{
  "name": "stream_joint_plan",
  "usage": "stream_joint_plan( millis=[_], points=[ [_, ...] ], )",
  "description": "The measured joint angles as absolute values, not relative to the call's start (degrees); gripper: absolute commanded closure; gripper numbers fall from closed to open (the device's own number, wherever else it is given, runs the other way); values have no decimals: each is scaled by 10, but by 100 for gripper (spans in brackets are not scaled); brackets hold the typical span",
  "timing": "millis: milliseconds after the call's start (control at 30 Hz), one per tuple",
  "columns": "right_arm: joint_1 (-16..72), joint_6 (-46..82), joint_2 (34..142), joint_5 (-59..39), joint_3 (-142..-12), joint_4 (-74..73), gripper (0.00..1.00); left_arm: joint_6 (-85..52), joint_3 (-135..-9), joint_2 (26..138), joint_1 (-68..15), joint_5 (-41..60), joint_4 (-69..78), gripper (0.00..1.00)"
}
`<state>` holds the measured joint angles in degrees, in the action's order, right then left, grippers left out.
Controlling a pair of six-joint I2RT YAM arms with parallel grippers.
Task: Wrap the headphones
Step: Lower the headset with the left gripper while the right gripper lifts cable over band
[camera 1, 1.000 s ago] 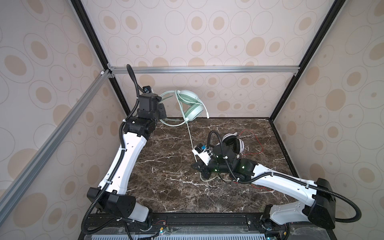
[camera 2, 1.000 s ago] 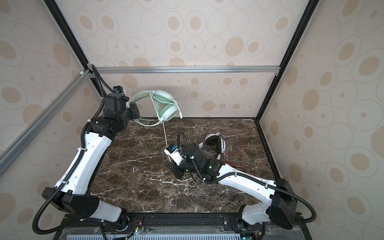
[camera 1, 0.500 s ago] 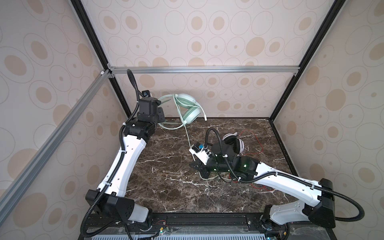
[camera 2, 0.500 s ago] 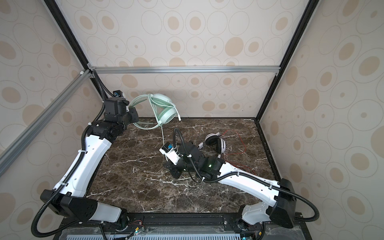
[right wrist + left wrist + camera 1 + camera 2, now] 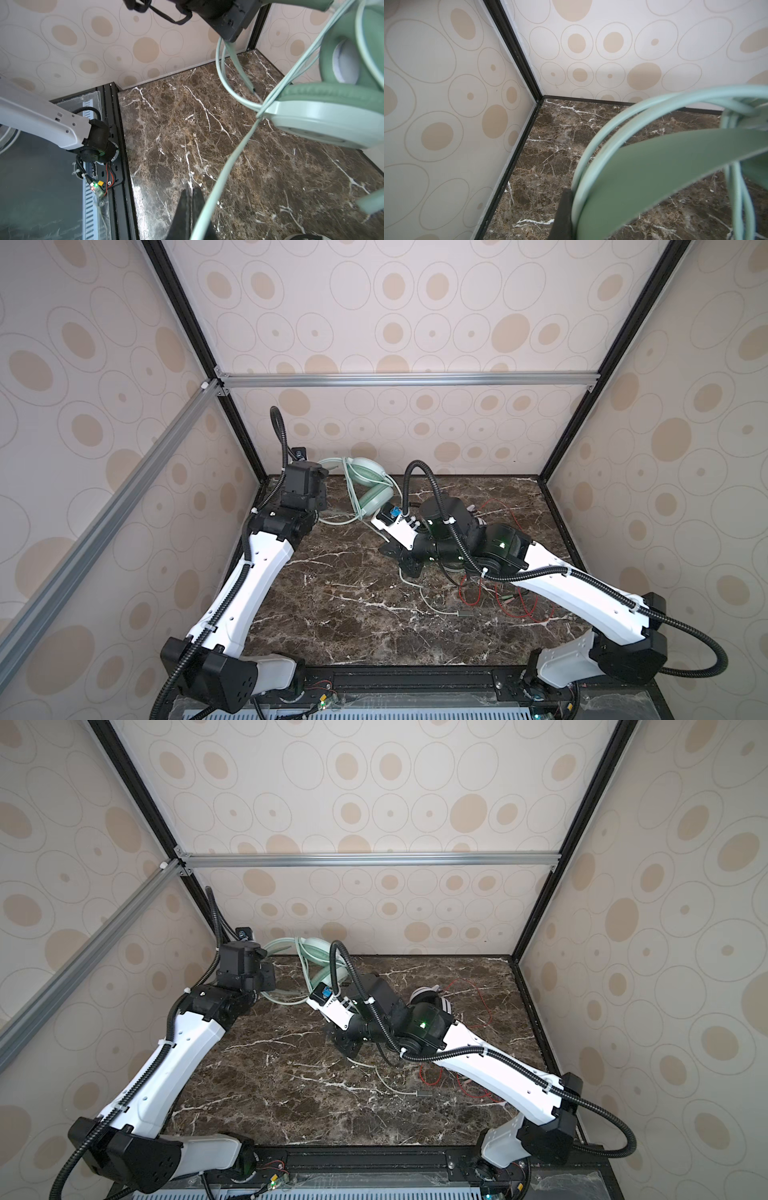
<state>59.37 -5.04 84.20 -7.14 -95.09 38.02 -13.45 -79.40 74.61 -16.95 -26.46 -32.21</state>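
I note one headphone pair (image 5: 376,499) at table (image 5: 332,614) back left; second pair (image 5: 423,995) lies right of it, behind my right arm (image 5: 498,1065)

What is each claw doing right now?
Left claw: shut on the headband of the mint-green headphones.
Right claw: shut on their taut pale green cable.

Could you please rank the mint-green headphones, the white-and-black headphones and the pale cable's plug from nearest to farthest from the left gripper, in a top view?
From the left gripper, in a top view:
1. mint-green headphones, held in it, back left.
2. white-and-black headphones, right of middle, toward the back.
3. pale cable's plug, toward the front.
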Motion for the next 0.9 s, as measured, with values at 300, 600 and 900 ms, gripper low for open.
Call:
stream_joint_plan(
  millis=[300, 600, 900],
  points=[
    [593, -155, 909, -17, -1105, 543, 100, -62, -751, 721, -218, -275, -319, 100],
    [574, -226, 953, 45, -1193, 618, 100, 2, -738, 720, -275, -295, -322, 100],
    [558, -269, 995, 107, -1247, 641, 99, 43, -730, 720, -299, -309, -317, 100]
  ],
)
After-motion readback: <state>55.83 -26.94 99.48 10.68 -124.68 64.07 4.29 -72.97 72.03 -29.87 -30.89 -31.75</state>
